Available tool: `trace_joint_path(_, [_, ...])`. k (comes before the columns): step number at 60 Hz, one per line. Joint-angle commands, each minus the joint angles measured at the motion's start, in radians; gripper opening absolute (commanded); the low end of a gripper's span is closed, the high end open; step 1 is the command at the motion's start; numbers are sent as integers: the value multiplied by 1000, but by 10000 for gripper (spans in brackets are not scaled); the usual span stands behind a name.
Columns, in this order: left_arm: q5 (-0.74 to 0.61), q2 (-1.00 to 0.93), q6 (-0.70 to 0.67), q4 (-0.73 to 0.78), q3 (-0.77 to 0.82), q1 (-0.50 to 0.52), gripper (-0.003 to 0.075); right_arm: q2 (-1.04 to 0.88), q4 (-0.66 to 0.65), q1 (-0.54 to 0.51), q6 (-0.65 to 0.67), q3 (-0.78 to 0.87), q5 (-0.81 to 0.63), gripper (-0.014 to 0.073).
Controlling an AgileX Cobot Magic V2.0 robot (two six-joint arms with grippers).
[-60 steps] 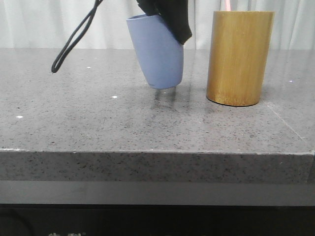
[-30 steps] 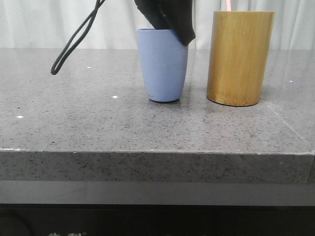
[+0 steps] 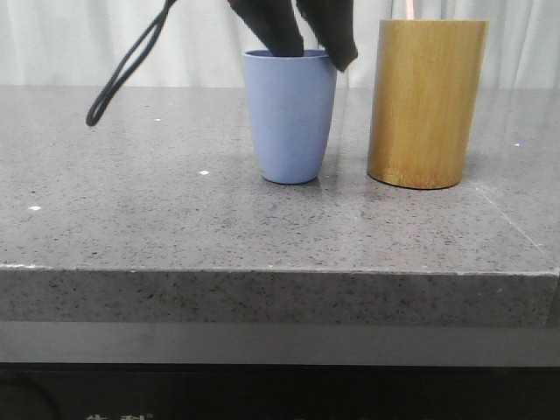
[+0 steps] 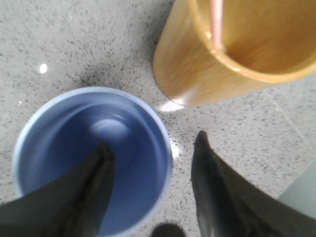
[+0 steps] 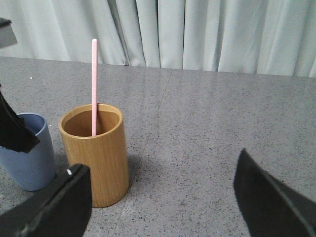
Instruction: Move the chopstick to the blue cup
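The blue cup (image 3: 290, 118) stands upright on the grey table, left of the bamboo holder (image 3: 426, 103). My left gripper (image 3: 318, 54) is open and straddles the cup's right rim. One finger (image 4: 98, 182) is inside the blue cup (image 4: 138, 143) and the other stands outside it, neither pressing the wall. A pale pink chopstick (image 5: 94, 84) stands in the bamboo holder (image 5: 96, 158), and its tip (image 3: 409, 8) shows above the holder's rim. My right gripper (image 5: 162, 163) is open and empty, low over the table to the right of the holder.
A black cable loop (image 3: 122, 74) hangs from the left arm over the table's left part. The table's front edge (image 3: 280, 271) runs across the front view. Curtains close off the back.
The cup was tilted and off the table in my left gripper. It now stands upright, and the gripper has opened and let go of its rim.
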Motion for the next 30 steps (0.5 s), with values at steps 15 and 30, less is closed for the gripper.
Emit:
trace_joint_path(15, [8, -210, -10, 94, -34, -2, 369, 13, 9, -5, -3, -34, -74, 600])
trace_joint_path(30, [8, -319, -10, 171, -34, 106, 160, 13, 9, -5, -3, -34, -74, 600])
